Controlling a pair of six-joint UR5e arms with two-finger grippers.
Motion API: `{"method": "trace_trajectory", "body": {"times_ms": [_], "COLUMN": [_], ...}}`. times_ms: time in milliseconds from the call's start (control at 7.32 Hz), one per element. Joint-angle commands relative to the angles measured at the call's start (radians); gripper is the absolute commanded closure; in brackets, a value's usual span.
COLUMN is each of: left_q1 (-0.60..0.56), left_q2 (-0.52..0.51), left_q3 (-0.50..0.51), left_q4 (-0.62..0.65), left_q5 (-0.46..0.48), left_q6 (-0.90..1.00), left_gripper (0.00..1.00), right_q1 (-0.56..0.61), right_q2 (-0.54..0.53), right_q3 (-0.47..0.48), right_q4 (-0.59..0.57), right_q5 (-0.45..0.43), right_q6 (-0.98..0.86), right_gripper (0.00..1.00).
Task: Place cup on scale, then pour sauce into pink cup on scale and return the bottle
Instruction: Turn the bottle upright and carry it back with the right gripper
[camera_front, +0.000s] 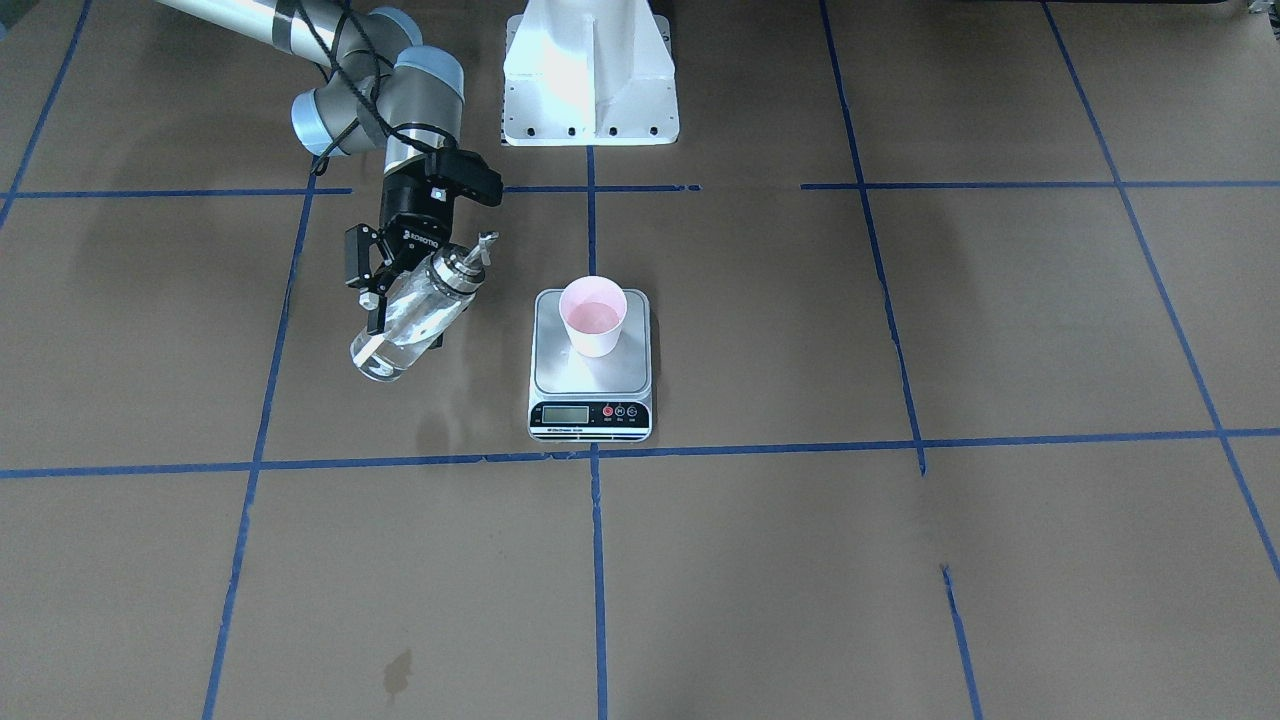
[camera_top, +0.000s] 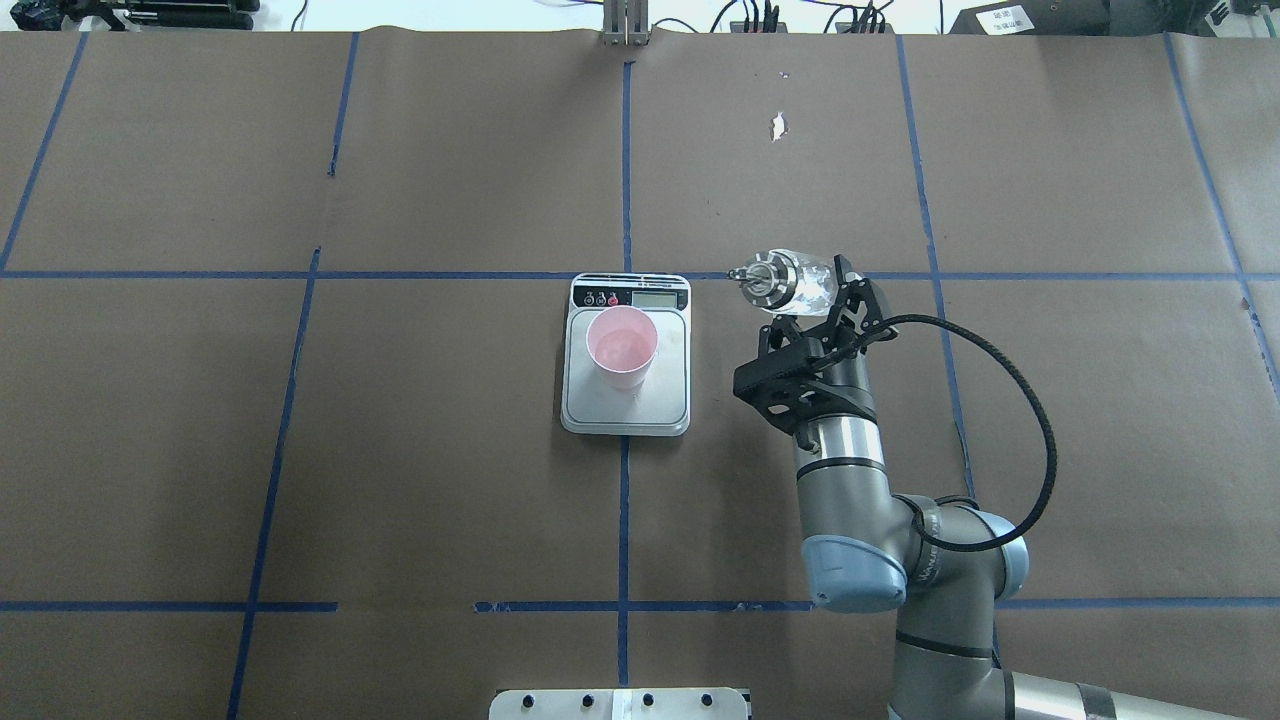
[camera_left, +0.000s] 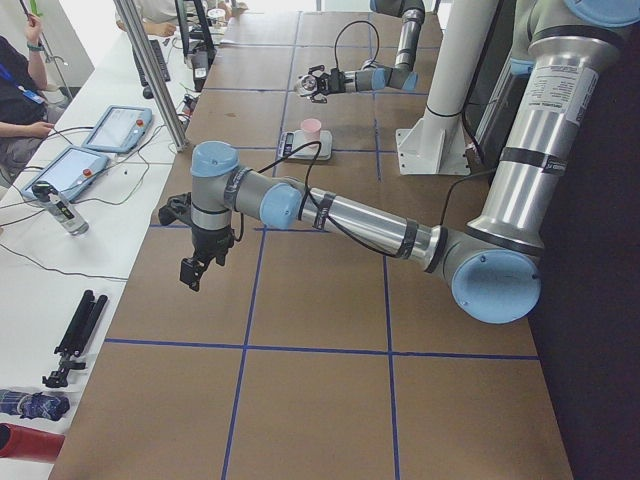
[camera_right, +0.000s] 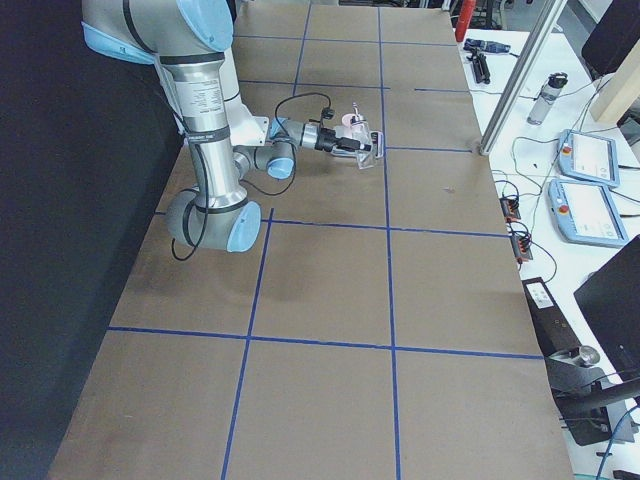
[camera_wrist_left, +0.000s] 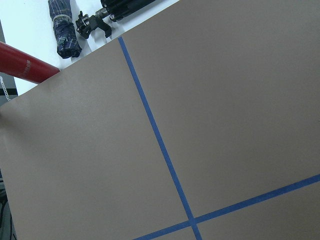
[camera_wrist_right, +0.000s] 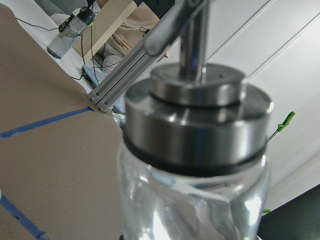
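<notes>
The pink cup (camera_front: 592, 315) stands upright on the scale (camera_front: 590, 385), toward the platform's display end in the overhead view, where cup (camera_top: 622, 348) and scale (camera_top: 625, 405) sit at centre. My right gripper (camera_front: 400, 290) is shut on the clear glass bottle (camera_front: 420, 310), which hangs tilted above the table beside the scale, apart from the cup. Its metal cap and spout (camera_wrist_right: 195, 120) fill the right wrist view. I cannot make out the sauce level in the bottle (camera_top: 795, 283). My left gripper (camera_left: 195, 270) hangs over the table's left end; it is open.
The white robot base (camera_front: 590, 75) stands behind the scale. Blue tape lines cross the brown table. Off the left end lie a red cylinder (camera_wrist_left: 25, 70), a folded umbrella (camera_wrist_left: 65, 30) and a tripod. A person (camera_left: 20, 90) and tablets (camera_left: 110, 128) sit at the side bench.
</notes>
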Motion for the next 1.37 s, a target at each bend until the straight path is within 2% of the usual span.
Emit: {"method": "trace_trajectory", "body": {"times_ms": [0,273,683,820,1093,1230], "left_q1": [-0.024,-0.042,-0.042,-0.042,-0.042,-0.042], "left_q2": [0.001,0.015,0.016,0.016,0.016,0.016], "left_q3": [-0.018,-0.052,-0.052,-0.052,-0.052,-0.054], "left_q4": [0.002,0.010,0.008,0.008,0.008,0.008], "left_q5": [-0.046,-0.050,-0.051,-0.053,-0.053,-0.051], "left_q6": [-0.003,-0.002,-0.002,-0.002,-0.003,-0.003], "left_gripper": [0.00,0.00,0.00,0.00,0.00,0.00], "right_q1": [0.039,0.045,0.045,0.054,0.069,0.071], "right_q2": [-0.128,-0.235,-0.271,-0.298,-0.340,-0.355], "right_q3": [0.035,0.134,0.147,0.156,0.184,0.184], "right_q4": [0.120,0.124,0.124,0.125,0.124,0.124], "right_q5": [0.089,0.159,0.225,0.273,0.313,0.317], "right_q6": [0.072,0.261,0.492,0.566,0.579,0.650], "right_gripper": [1.00,1.00,1.00,1.00,1.00,1.00]}}
